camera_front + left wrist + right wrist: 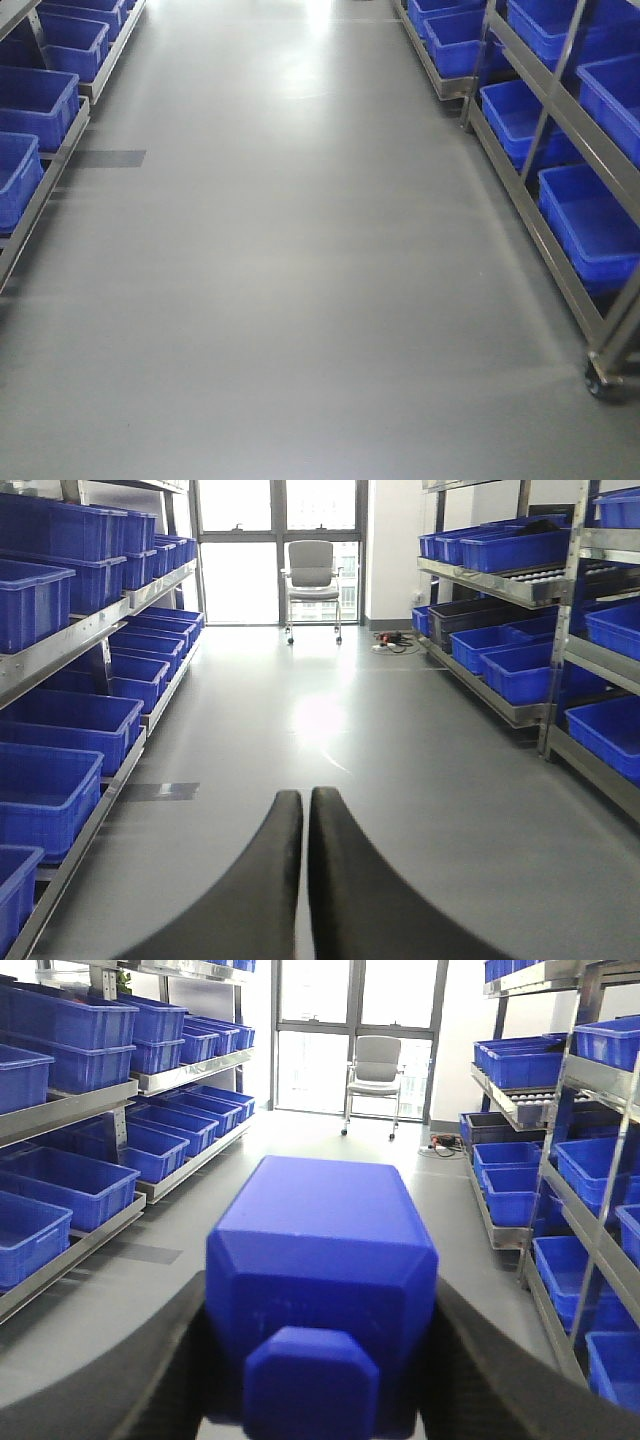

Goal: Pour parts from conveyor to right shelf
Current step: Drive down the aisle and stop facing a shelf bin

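A bright-blue block part [322, 1250], boxy with bevelled edges and a knob facing the camera, fills the right wrist view. My right gripper [320, 1295] is shut on it, one dark finger pressing each side. My left gripper [305, 802] is shut with nothing between its fingers, held above the grey floor. The right shelf [545, 105], a steel rack, runs along the right of the aisle with deep blue bins [590, 225] on it; it also shows in the right wrist view as the right shelf [590, 1085]. The conveyor is out of view.
A matching rack of blue bins [35, 100] lines the left side of the aisle. The right rack's caster [600, 382] sticks out near the floor. An office chair [312, 575] and floor cables [392, 642] sit by the far window.
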Robot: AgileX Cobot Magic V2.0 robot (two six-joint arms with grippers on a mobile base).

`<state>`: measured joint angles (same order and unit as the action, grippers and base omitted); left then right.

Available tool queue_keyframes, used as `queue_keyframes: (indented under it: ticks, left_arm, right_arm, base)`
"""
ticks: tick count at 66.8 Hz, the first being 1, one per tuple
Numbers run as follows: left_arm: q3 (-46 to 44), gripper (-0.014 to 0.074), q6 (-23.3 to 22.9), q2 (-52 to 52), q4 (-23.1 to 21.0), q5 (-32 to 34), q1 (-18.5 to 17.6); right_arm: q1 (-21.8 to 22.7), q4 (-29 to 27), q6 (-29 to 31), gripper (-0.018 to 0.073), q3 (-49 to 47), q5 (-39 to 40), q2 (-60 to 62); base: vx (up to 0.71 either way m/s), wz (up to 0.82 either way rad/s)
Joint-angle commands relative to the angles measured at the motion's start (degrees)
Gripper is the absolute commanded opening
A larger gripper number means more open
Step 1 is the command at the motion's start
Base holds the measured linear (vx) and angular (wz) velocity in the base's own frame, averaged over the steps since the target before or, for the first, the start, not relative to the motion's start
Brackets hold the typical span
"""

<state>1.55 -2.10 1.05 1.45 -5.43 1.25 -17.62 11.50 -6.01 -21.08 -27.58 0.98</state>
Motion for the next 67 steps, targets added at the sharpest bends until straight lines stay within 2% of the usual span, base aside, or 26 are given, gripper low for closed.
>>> queue_keyframes:
  ticks: [1,38,67]
  left_arm:
    - [-1.12,-0.0006,-0.42,0.36,-0.35,4.13,-0.31]
    - [-1.12,-0.0006,-0.42,0.36,-0.35,4.13,-0.31]
    - [-1.12,-0.0006,-0.42,0.36,-0.35,4.13,-0.31]
  right_arm:
    - [-0.12,0.83,0.54,-0.0008,-1.41,4.81,-0.49]
    - [-0.12,0.83,0.54,-0.0008,-1.41,4.81,-0.49]
    - [-0.12,0.83,0.54,-0.0008,-1.41,4.81,-0.49]
  base:
    - [0.61,0.08]
    - [0.61,0.09]
    - [0.65,-0.07]
